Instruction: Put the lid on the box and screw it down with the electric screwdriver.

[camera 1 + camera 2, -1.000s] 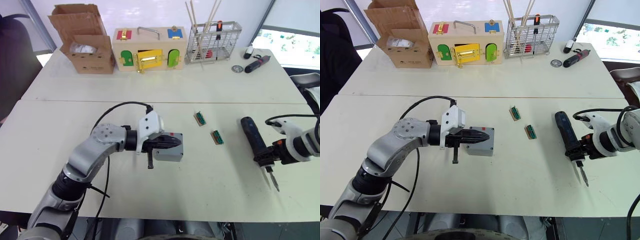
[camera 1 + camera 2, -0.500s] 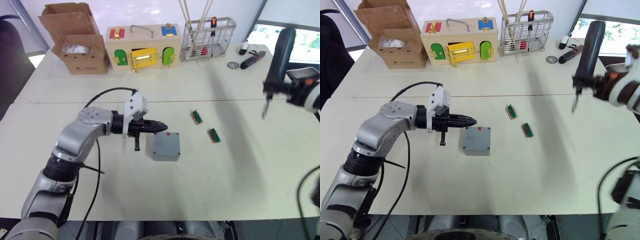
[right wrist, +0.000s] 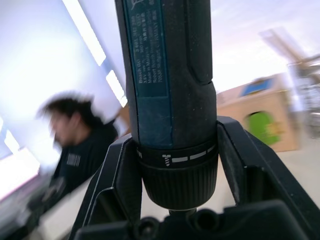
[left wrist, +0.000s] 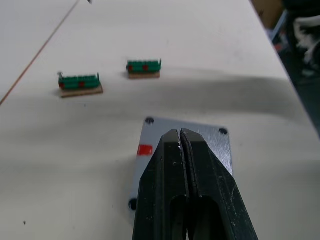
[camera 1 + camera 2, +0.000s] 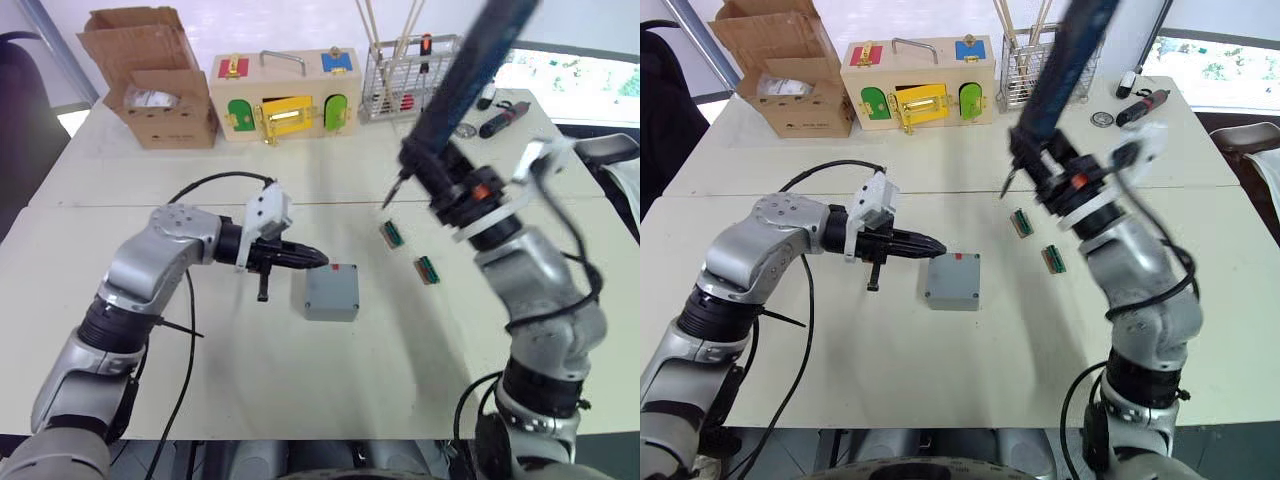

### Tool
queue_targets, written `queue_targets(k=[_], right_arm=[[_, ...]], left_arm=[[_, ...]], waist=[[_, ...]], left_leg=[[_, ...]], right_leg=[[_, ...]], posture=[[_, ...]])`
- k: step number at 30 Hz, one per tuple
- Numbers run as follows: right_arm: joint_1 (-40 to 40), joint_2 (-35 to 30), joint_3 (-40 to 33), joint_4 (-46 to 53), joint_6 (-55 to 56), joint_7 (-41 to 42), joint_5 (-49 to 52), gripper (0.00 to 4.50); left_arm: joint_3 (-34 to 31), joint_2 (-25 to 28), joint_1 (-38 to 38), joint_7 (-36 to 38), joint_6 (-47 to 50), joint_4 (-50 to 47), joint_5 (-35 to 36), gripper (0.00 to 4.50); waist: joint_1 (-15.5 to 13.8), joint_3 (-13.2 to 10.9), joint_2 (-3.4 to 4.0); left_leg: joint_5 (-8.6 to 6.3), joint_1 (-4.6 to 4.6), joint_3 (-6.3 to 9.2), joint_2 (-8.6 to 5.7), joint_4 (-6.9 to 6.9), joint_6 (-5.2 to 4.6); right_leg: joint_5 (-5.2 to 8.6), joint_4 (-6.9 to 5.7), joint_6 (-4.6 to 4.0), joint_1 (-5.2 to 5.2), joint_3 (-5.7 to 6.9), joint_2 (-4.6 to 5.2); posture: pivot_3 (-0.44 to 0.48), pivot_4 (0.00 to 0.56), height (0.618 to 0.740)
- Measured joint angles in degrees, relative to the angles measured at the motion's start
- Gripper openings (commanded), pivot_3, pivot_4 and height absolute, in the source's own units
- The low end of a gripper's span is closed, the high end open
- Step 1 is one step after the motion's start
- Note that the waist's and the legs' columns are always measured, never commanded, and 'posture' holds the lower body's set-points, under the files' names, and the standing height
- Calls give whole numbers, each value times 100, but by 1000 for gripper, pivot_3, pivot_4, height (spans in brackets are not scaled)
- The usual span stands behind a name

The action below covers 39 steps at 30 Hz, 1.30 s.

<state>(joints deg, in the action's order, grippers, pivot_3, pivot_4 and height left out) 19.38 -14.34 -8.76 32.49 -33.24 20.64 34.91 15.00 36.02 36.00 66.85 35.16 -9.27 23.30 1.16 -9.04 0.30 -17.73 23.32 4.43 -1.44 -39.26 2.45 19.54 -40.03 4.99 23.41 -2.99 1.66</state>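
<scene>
- Head camera views show the big change: the right gripper (image 5: 440, 190), which a second ago held the electric screwdriver (image 5: 455, 85) low over the table's right side, has swung it up and inward, so the tool now hangs in the air above the table's middle.
- Right gripper's state: its fingers (image 3: 117, 180) are clamped around the driver's collar, one on each side of the barrel.
- Left gripper (image 5: 925, 245) has slid back off the box (image 5: 332, 292); its fingers are pressed together on nothing, tips hovering just beside the box's left edge.
- Grey box sits on the table (image 5: 300, 390) near the centre, with the lid (image 4: 220, 150) already seated on it, red mark toward the far edge, corner screw holes showing.
- My reading: placing the lid looks finished, and the screwing step is about to start.
- Screwdriver's long axis runs steeply tilted, the butt up and toward the far right, the bit (image 5: 391, 196) down and toward the near left; the bit is well above the table, beyond and to the right of the box, not yet over any corner hole.
</scene>
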Motion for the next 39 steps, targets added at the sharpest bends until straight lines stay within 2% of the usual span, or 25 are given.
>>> queue_targets(k=[4, 12, 39], right_arm=[[-576, -132, 628, -26, 573, 342, -559, 1848], [-984, -104, 1121, -123, 1120, 428, -1109, 1848], [-1217, -23, 1402, -480, 1787, 466, -1564, 1848]], left_arm=[[204, -29, -251, -117, -98, 7, -245, 0], [330, -59, -420, -194, -604, -5, -621, 0], [397, -115, -356, -101, -677, 45, -727, 0]], waist=[[-7, 0, 0], [-15, 1, -1], [-2, 1, -2]], left_leg=[[2, 1, 2, -1, -2, 4], [5, -5, 5, -1, -3, 9], [5, -16, 7, -1, -4, 9]], right_leg=[[0, 0, 0, 1, 0, 0], [0, 1, -1, -1, 0, 1], [1, -1, -1, -10, 1, -2]], posture=[[0, 150, 740], [0, 150, 740], [0, 150, 740]])
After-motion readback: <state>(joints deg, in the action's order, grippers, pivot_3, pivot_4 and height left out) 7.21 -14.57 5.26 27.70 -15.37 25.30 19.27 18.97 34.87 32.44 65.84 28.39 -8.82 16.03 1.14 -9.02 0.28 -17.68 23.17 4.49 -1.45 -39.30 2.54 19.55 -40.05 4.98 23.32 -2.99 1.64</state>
